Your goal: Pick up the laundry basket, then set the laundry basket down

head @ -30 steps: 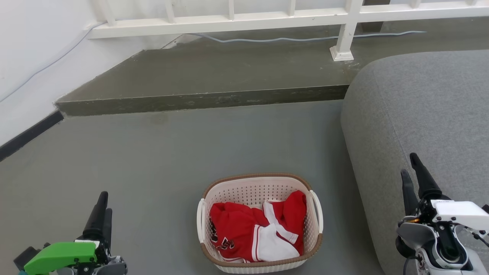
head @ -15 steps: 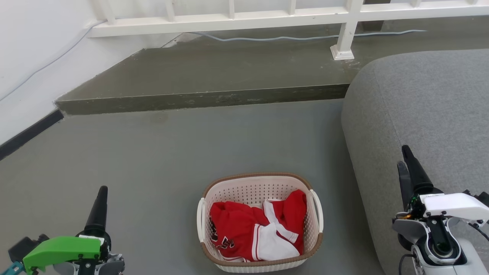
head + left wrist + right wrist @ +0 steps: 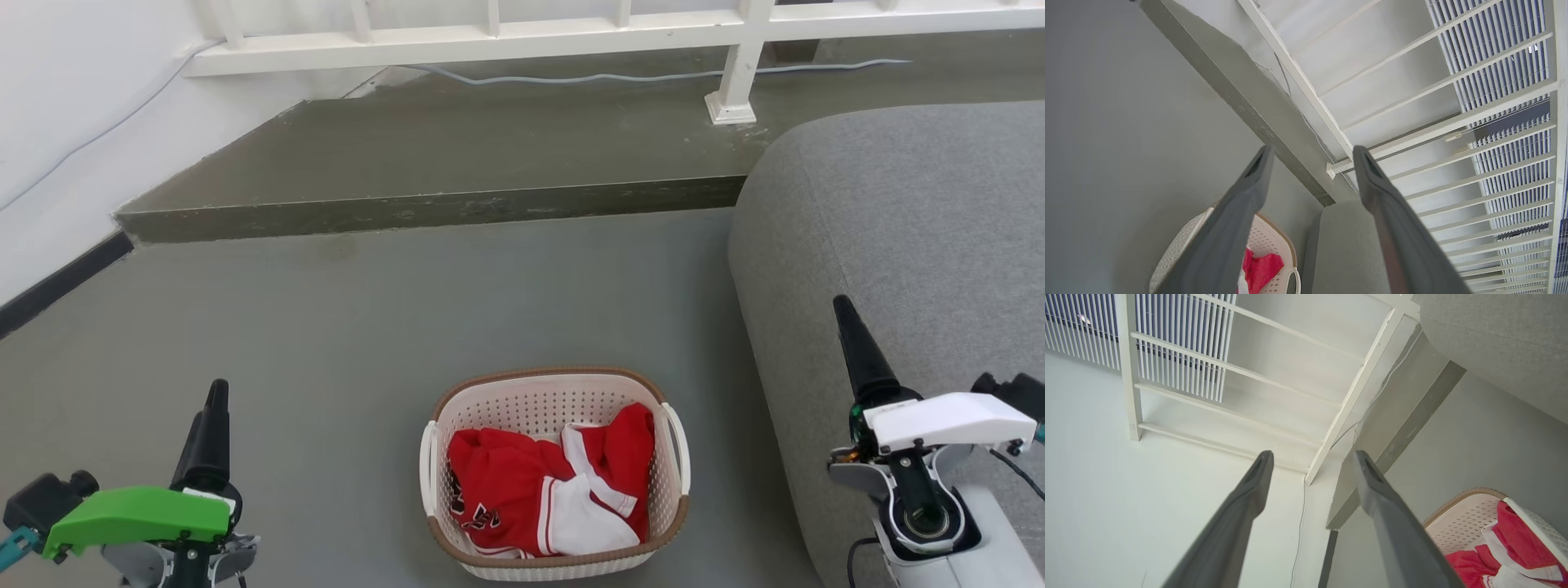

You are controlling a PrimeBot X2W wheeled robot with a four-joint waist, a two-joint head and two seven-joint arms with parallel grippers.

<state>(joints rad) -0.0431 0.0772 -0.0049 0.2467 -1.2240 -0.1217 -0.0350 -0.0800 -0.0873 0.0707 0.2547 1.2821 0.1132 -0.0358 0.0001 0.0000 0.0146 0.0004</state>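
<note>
The laundry basket (image 3: pixel 543 375) stands on the grey floor at the bottom centre of the head view, cream-white with a brown rim and white loop handles. A red and white garment (image 3: pixel 531 498) lies inside it. My left gripper (image 3: pixel 216 390) is to its left and my right gripper (image 3: pixel 841 306) to its right, both clear of the handles and seen edge-on. The left gripper (image 3: pixel 1312 149) is open in its wrist view with nothing between its fingers, the basket (image 3: pixel 1274 245) below. The right gripper (image 3: pixel 1312 454) is open too, with the basket (image 3: pixel 1457 522) at lower right.
A grey sofa (image 3: pixel 898 245) stands close on the basket's right, behind my right gripper. A raised concrete step (image 3: pixel 433 212) crosses the floor further ahead, with a white railing (image 3: pixel 490 37) and its post (image 3: pixel 729 106) on it. A white wall (image 3: pixel 49 122) runs along the left.
Both grippers have moved up the head view and rolled, so their fingers now line up edge-on. The right one also shifted left. The basket has stayed in place.
</note>
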